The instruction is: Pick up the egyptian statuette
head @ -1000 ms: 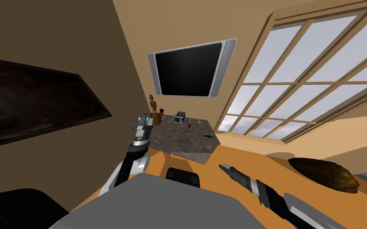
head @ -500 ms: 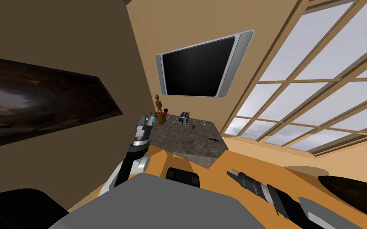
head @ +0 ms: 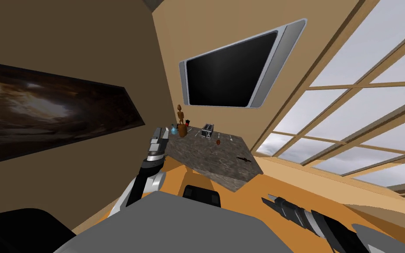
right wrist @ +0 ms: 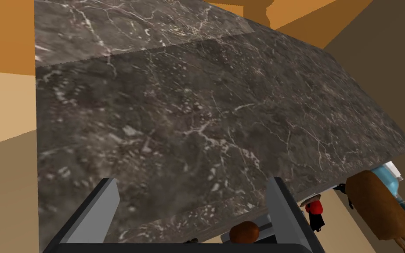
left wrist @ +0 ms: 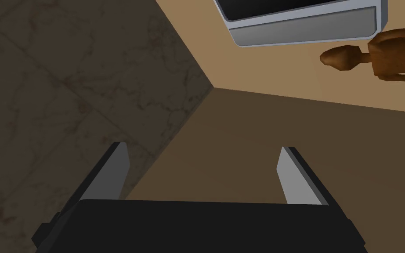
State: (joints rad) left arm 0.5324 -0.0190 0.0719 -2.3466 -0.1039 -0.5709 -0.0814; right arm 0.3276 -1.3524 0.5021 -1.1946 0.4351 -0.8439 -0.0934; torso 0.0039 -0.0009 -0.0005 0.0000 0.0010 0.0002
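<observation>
Fingers [left wrist: 291,175] of the left gripper [left wrist: 204,151] stand spread and empty, just left of the egyptian statuette [left wrist: 395,59], which lies off to their side and not between them. The whole head picture has swung and rolled over the last second, so that is my own turn, not a move of the things. Against that turn the left arm kept its place, and the gap to the statuette has widened slightly. The brown figure stands upright at the far left corner of the dark marbled tabletop [head: 210,153]. Right of it sits a small grey box [head: 207,130]. Well right of the statuette, the right gripper [head: 272,202] hangs released, holding nothing. The grasp is not yet begun, and I judge the left hand must swing toward the figure.
</observation>
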